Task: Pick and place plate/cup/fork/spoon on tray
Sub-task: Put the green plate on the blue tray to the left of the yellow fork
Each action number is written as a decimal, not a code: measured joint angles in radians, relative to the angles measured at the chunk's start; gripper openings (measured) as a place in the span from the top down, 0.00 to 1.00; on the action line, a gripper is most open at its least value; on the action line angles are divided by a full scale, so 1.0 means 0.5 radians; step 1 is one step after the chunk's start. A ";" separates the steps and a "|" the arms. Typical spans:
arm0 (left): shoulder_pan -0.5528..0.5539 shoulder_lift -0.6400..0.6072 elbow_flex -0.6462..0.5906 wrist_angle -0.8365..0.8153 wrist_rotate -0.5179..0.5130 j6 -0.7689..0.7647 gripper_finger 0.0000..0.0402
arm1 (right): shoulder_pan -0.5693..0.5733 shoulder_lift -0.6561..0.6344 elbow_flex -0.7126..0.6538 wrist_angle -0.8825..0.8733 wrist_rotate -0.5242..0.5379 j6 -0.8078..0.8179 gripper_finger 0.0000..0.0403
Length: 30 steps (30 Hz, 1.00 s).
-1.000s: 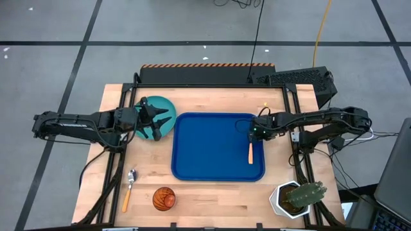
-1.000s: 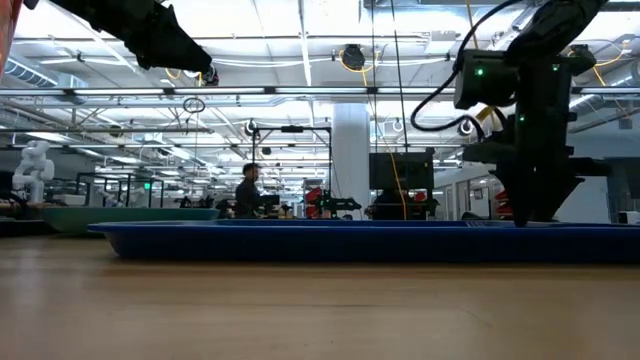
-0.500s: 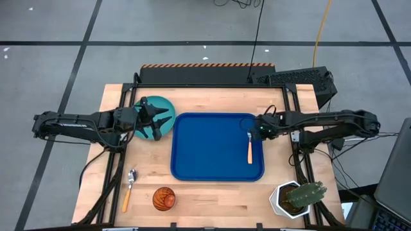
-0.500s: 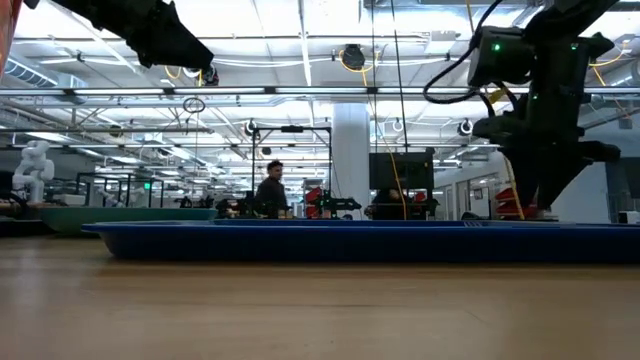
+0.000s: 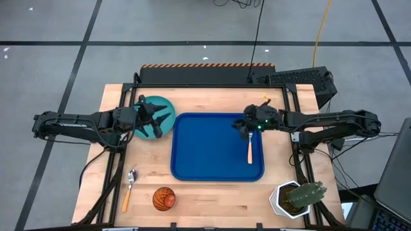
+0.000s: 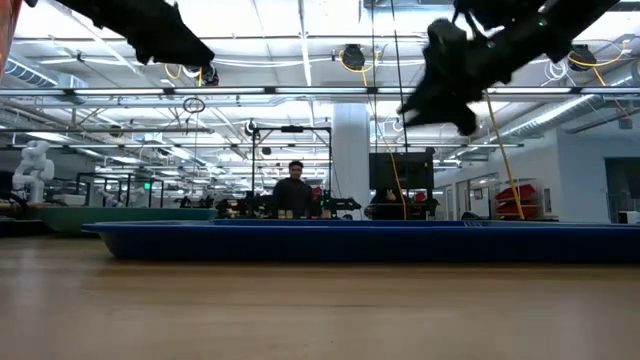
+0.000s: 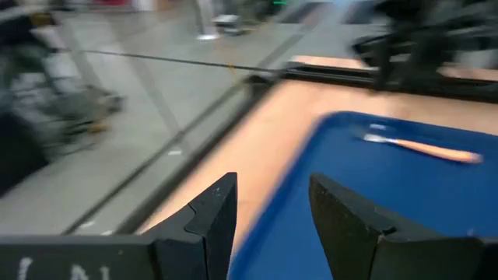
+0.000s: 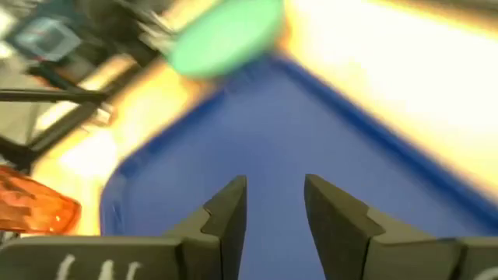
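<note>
The blue tray (image 5: 212, 151) lies at the table's middle. The fork (image 5: 250, 150) lies flat in it near its right rim, tines toward the far edge; it also shows in the left wrist view (image 7: 424, 148). The teal plate (image 5: 166, 106) rests on the table left of the tray's far corner. My left gripper (image 5: 156, 119) hovers open above the plate, touching nothing. My right gripper (image 5: 243, 125) is open and empty, raised above the tray's far right part (image 6: 430, 100). The spoon (image 5: 128, 189) and the amber cup (image 5: 164, 198) sit on the table near the front left.
A white pot with a cactus (image 5: 298, 197) stands at the table's near right corner. A black box (image 5: 298, 78) sits beyond the far right edge. A person (image 6: 293, 192) stands in the room behind the table. Bare wood lies in front of the tray.
My right gripper has risen from the tray by the fork and tipped from pointing down to a slant, pointing toward the table's left, shifting a little toward the far left. The fork stays flat in the tray.
</note>
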 joint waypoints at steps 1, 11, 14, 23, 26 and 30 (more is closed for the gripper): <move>0.000 0.000 0.000 -0.009 -0.111 -0.022 0.59 | 0.000 0.014 0.000 0.118 -0.001 -0.109 0.70; 0.041 0.162 0.005 -0.499 -0.166 -0.313 0.59 | -0.001 0.035 0.000 0.353 0.018 -0.797 0.70; 0.106 0.291 0.120 -0.909 0.003 -0.466 0.59 | 0.000 0.035 0.000 0.387 0.144 -0.932 0.70; 0.334 0.757 0.615 -1.710 0.693 -0.512 0.59 | -0.002 0.035 0.000 0.343 0.208 -1.091 0.70; 0.360 0.894 0.569 -1.836 0.844 -0.395 0.59 | -0.001 0.035 0.000 0.274 0.209 -1.088 0.70; 0.359 1.063 0.434 -1.818 0.822 -0.223 0.59 | -0.001 0.035 -0.057 0.265 0.211 -1.069 0.70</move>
